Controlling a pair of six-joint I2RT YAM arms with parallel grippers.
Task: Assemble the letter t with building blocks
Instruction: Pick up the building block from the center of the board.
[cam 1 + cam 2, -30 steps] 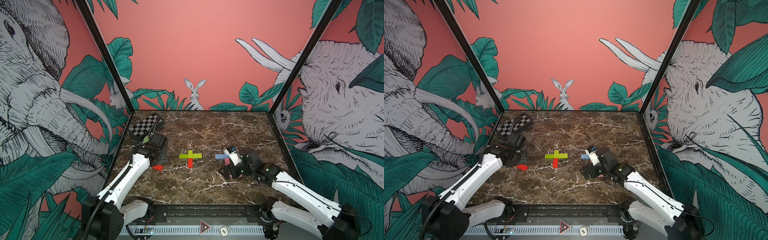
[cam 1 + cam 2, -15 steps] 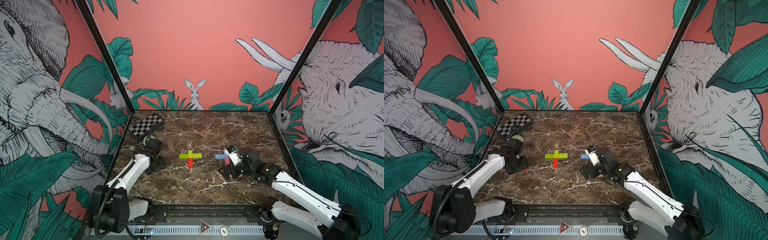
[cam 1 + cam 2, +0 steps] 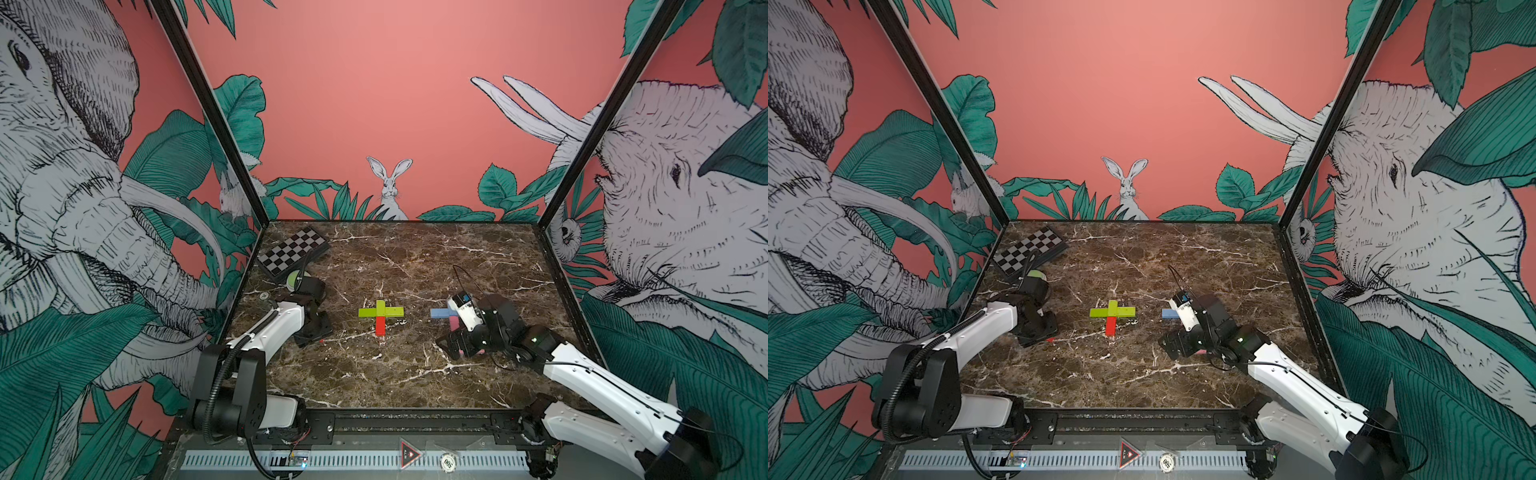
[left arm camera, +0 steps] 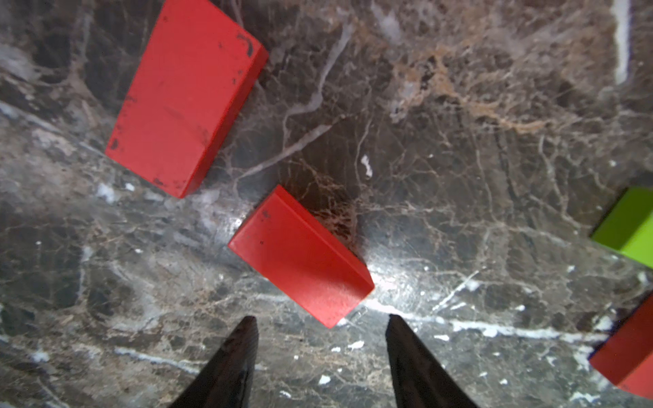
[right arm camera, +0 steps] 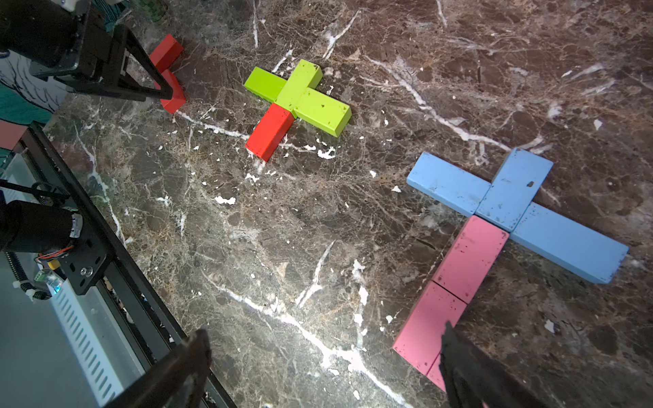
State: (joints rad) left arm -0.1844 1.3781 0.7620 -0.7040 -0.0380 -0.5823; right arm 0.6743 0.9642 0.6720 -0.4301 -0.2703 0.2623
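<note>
Left claw [image 4: 319, 317] part open, empty; red block [image 4: 300, 258] just ahead of tips. Fetching stem piece. Next: advance, straddle, close. Right claw [image 5: 325, 328] wide open.

You ran two arms of white moulded shells joined by round black joints. A ribbed black hose [image 3: 217, 382] ran up the left arm [image 3: 274, 328] from its black base. The right arm [image 3: 602, 382] bore a thin black cable [image 3: 456, 268] looping above its wrist, a white camera block [image 3: 467, 313] and a small green light [image 3: 536, 339]. The left gripper [image 4: 319, 318] and right gripper [image 5: 324, 328] had black fingers [image 4: 229, 364] tapering to points.
</note>
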